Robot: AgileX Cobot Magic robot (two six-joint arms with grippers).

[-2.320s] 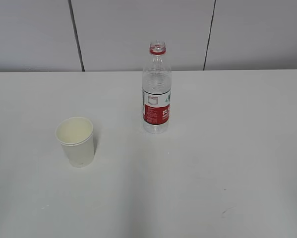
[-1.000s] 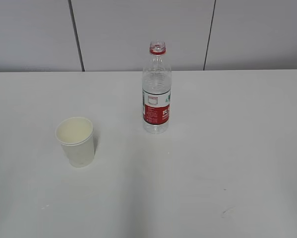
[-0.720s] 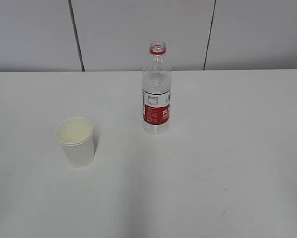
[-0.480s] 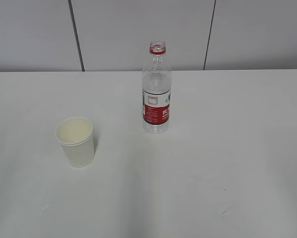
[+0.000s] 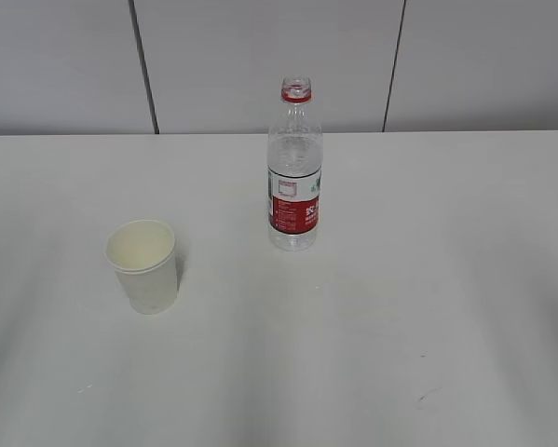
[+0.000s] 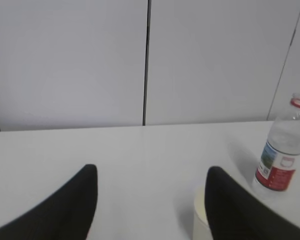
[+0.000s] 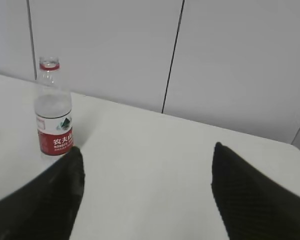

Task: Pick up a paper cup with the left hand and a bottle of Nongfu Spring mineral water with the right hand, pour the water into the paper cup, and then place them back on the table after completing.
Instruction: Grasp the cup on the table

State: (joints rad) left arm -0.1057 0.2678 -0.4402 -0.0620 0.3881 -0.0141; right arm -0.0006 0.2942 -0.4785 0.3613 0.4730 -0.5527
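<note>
A white paper cup (image 5: pixel 143 265) stands upright on the white table (image 5: pixel 381 307), left of centre. A clear, uncapped water bottle (image 5: pixel 294 168) with a red label and red neck ring stands upright behind it near the middle, with clear water in it. Neither arm shows in the exterior view. In the left wrist view my left gripper (image 6: pixel 151 175) is open and empty; the cup (image 6: pixel 200 220) is partly hidden behind its right finger, the bottle (image 6: pixel 281 150) farther right. In the right wrist view my right gripper (image 7: pixel 147 152) is open and empty; the bottle (image 7: pixel 53 112) stands beyond its left finger.
A grey panelled wall (image 5: pixel 260 56) with dark vertical seams runs behind the table's far edge. A few faint specks (image 5: pixel 426 399) mark the tabletop near the front right.
</note>
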